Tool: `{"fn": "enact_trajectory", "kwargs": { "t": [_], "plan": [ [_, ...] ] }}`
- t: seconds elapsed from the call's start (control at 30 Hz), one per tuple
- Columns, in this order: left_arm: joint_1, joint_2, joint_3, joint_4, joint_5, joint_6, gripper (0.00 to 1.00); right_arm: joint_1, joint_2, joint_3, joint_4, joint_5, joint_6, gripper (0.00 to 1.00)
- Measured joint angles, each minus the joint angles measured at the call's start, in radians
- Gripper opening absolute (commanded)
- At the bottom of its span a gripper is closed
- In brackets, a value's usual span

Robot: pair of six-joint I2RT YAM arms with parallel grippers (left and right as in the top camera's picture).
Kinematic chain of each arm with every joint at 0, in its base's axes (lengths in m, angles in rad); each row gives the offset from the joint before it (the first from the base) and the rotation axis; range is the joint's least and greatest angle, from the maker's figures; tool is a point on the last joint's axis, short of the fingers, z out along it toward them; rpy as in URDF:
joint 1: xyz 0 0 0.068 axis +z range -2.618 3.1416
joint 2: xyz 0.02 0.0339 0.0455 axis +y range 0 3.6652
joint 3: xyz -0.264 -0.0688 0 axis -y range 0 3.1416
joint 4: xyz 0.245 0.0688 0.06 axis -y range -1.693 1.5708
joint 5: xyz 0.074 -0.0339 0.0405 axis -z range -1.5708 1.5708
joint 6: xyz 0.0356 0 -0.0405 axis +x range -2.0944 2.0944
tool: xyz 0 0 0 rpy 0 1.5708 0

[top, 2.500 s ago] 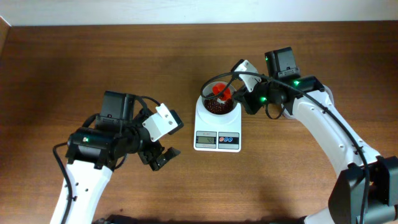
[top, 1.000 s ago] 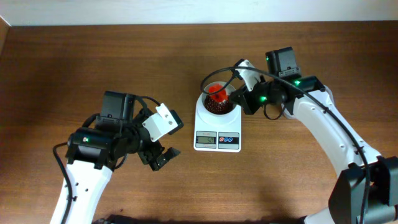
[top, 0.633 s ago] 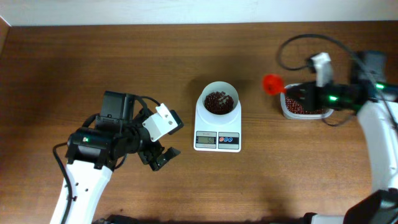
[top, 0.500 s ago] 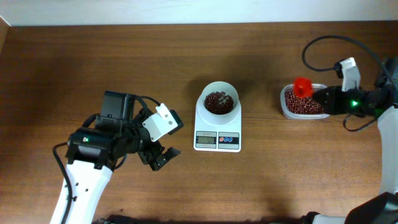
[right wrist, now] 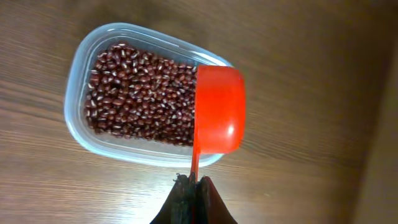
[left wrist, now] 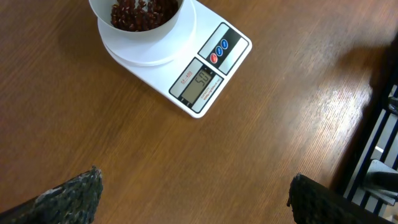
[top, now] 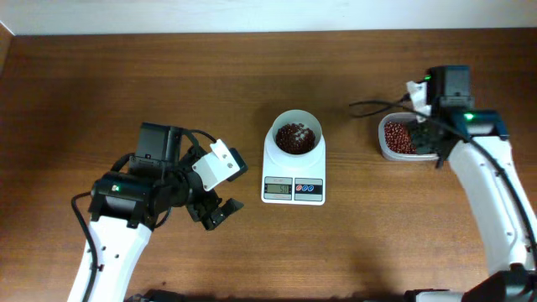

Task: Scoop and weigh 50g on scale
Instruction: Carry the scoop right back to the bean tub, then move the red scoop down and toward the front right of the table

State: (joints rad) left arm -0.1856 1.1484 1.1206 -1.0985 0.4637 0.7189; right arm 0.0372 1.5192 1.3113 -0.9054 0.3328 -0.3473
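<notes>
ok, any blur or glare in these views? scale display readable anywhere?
Overhead: even light, no glare, scale display small but just readable. Left wrist: display sharp, digits tilted but visible; own fingers blurred at the bottom corners. Right wrist: beans and red scoop in focus, tabletop at the right edge dark and soft.

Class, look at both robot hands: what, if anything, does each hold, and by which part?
The right hand pinches the red scoop by the end of its thin handle, above the bean tub. The left hand, open, holds nothing.

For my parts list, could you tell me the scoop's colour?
The scoop is bright red, clearest in the right wrist view.
</notes>
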Motion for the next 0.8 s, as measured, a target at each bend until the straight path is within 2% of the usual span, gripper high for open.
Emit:
{"fn": "enact_trajectory", "kwargs": {
  "t": [0.1, 0.2, 0.33, 0.43, 0.5, 0.6, 0.7, 0.73, 0.77, 0.8],
  "plan": [
    [0.000, 0.000, 0.000, -0.001, 0.000, 0.000, 0.99, 0.063, -0.041, 0.000, -0.011, 0.056, 0.032, 0.04],
    [0.000, 0.000, 0.000, -0.001, 0.000, 0.000, 0.99, 0.057, -0.195, 0.007, -0.073, 0.008, 0.068, 0.04],
    [0.000, 0.000, 0.000, 0.000, 0.000, 0.000, 0.99, -0.005, -0.459, 0.032, -0.245, -0.259, 0.170, 0.04],
    [0.000, 0.000, 0.000, 0.001, 0.000, 0.000, 0.99, -0.025, -0.525, 0.013, -0.429, -0.414, 0.232, 0.04],
    [0.000, 0.000, 0.000, 0.000, 0.000, 0.000, 0.99, -0.026, -0.552, -0.041, -0.449, -0.458, 0.319, 0.04],
    [0.000, 0.000, 0.001, 0.000, 0.000, 0.000, 0.99, -0.029, -0.615, -0.233, -0.321, -0.496, 0.519, 0.04],
    [0.000, 0.000, 0.003, -0.001, 0.001, 0.000, 0.99, -0.029, -0.680, -0.499, -0.021, -0.582, 0.691, 0.04],
    [0.000, 0.000, 0.004, 0.000, 0.001, 0.000, 0.99, -0.029, -0.682, -0.530, 0.006, -0.624, 0.738, 0.04],
    [0.000, 0.000, 0.004, 0.000, 0.000, 0.000, 0.99, -0.029, -0.685, -0.658, 0.141, -0.665, 0.766, 0.04],
    [0.000, 0.000, 0.004, 0.000, 0.000, 0.000, 0.99, -0.029, -0.684, -0.712, 0.215, -0.697, 0.783, 0.04]
  ]
}}
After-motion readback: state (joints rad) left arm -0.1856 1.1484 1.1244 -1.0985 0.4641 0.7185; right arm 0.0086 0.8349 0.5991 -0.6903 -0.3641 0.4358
